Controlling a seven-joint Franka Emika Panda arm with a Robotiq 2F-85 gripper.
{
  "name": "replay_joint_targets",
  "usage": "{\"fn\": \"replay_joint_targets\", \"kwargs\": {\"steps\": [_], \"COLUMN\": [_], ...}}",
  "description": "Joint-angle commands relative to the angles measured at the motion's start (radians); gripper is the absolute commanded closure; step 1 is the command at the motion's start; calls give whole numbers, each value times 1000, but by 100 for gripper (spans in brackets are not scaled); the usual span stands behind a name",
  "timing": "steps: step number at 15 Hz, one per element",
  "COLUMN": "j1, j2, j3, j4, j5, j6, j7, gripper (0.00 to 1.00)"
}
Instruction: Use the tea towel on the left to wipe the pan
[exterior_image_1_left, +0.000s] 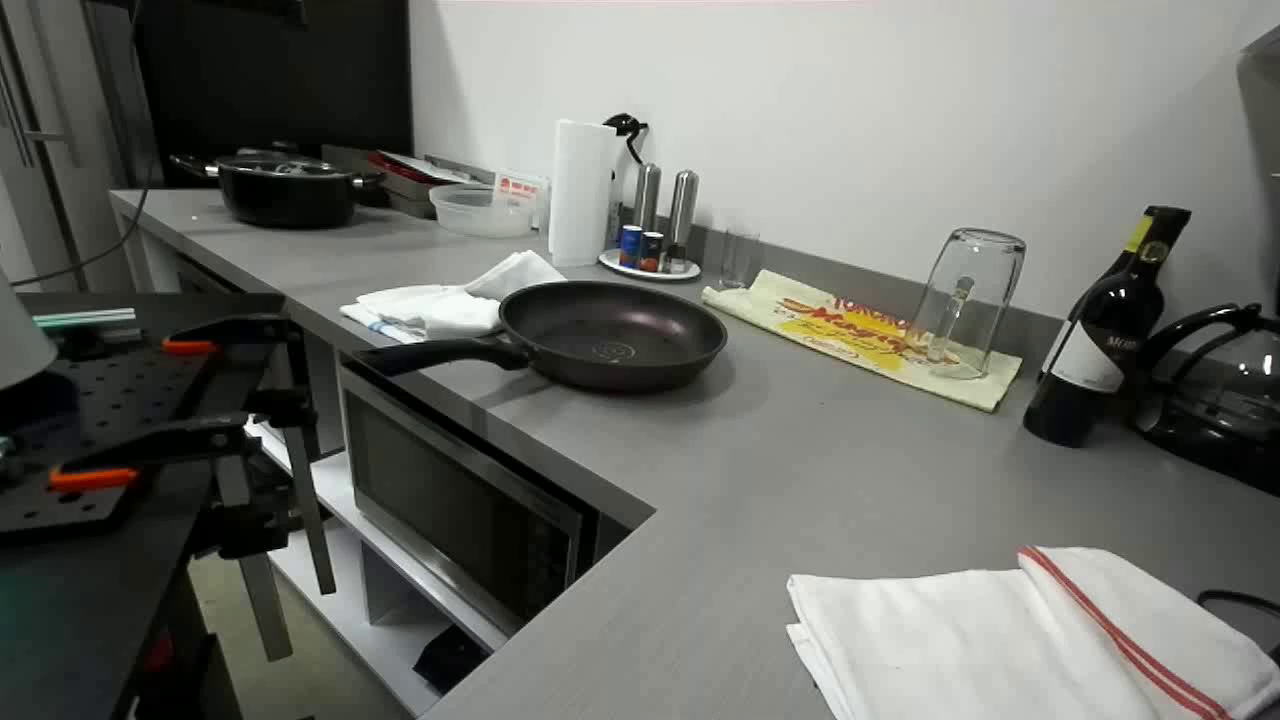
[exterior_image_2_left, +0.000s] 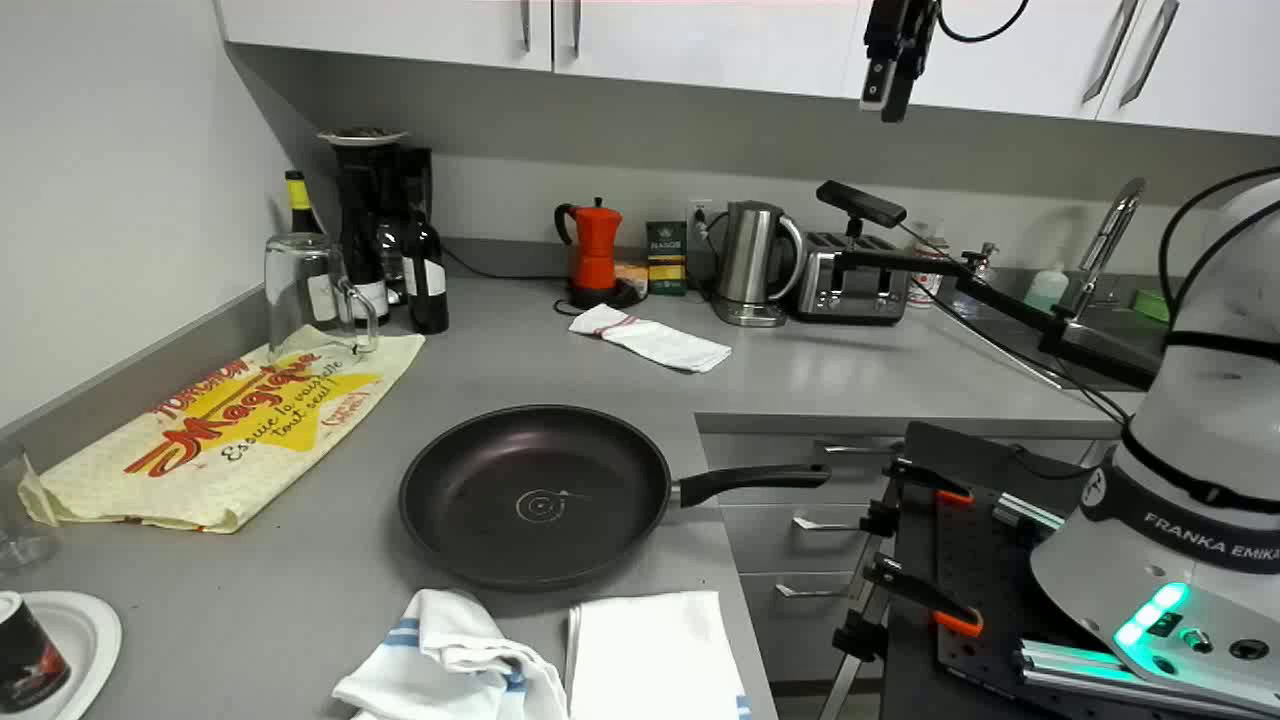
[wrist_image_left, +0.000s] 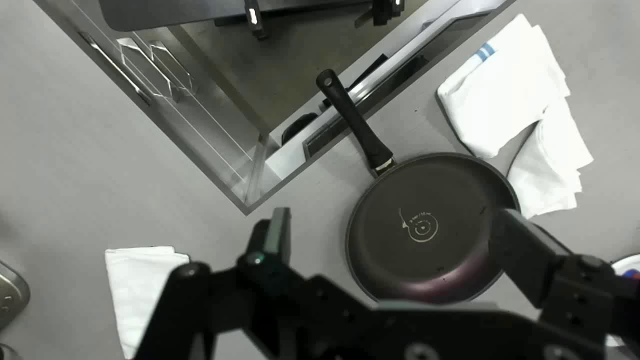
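Note:
A dark frying pan (exterior_image_1_left: 615, 335) stands upright on the grey counter, its black handle over the edge; it also shows in an exterior view (exterior_image_2_left: 535, 495) and the wrist view (wrist_image_left: 425, 200). A folded white towel with red stripes (exterior_image_1_left: 960, 640) lies apart from the pan (exterior_image_2_left: 655, 340), at the left in the wrist view (wrist_image_left: 140, 290). A folded white towel (exterior_image_2_left: 655, 650) and a crumpled one (exterior_image_2_left: 440, 665), both blue-striped, lie beside the pan; the wrist view shows them too (wrist_image_left: 500, 90). My gripper (wrist_image_left: 397, 227) is open and empty, high above the counter (exterior_image_2_left: 885, 105).
A yellow printed cloth (exterior_image_1_left: 830, 330) lies along the wall with an upturned glass jug (exterior_image_2_left: 315, 300) on it. Wine bottles (exterior_image_1_left: 1105, 320), a kettle (exterior_image_2_left: 755, 260) and a toaster (exterior_image_2_left: 850, 285) stand on the counter. A paper roll (exterior_image_1_left: 583, 195) and a black pot (exterior_image_1_left: 285, 190) stand farther along.

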Motion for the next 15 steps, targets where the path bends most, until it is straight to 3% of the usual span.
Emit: {"fn": "replay_joint_targets", "kwargs": {"steps": [1,15], "j1": [-4,-5], "j2": [1,27], "j3": [3,0], "j4": [3,0], "j5": [2,-2], "j6": [-2,15], "j7": [-3,-6], "gripper": [0,0]}}
